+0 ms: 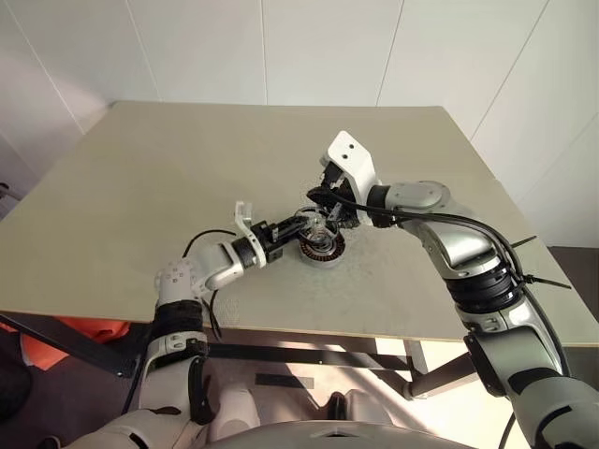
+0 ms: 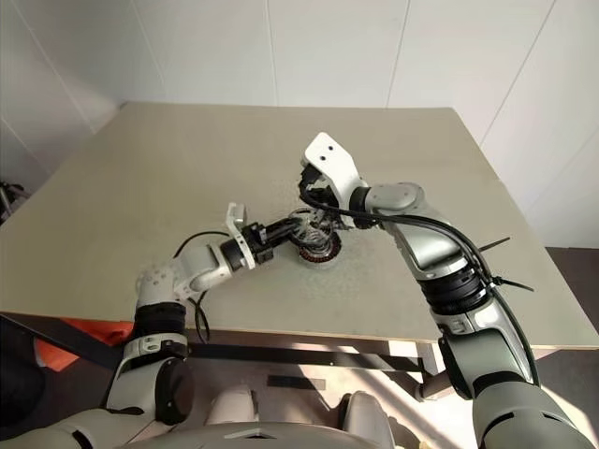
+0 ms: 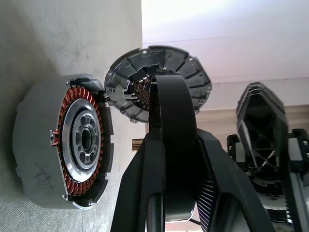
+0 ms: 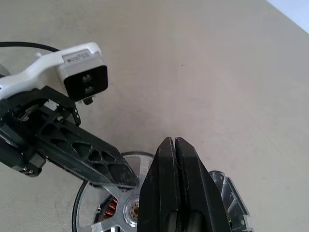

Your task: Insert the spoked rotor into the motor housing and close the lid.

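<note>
My left end effector (image 3: 163, 83) is nearly closed and looks clamped on the spoked rotor. It holds the rotor tilted, just above the motor housing (image 3: 38, 145). My right end effector (image 4: 175, 141) is clenched tight with nothing visible between its fingers. It hangs just over the housing, close to the left fingers; can't tell if it touches the rotor.

The bench (image 1: 187, 168) carries the housing, which sits toward the near edge, roughly midway along it and well clear of both side edges. It lies flat with the copper windings facing up. The lid stands open by the housing, its ribbed face turned partly toward the housing.

The spoked rotor (image 3: 86, 140): in the left wrist view a silver hub with holes sits inside the winding ring. I judge that is the housing's own hub and not the rotor, not certain.

Step in hand, my judgement: inserting the rotor.
- Roll the left wrist until the rotor is flat and parallel to the housing top.
- Centre it over the hub before lowering.
- Go down straight, since a tilted rotor could catch on the windings or jam at the rim.
- The right end effector is crowding the spot. Either steady the housing with it or get it clear, so the rotor doesn't get knocked.
- Let go only once the rotor sits flush all round.
</note>
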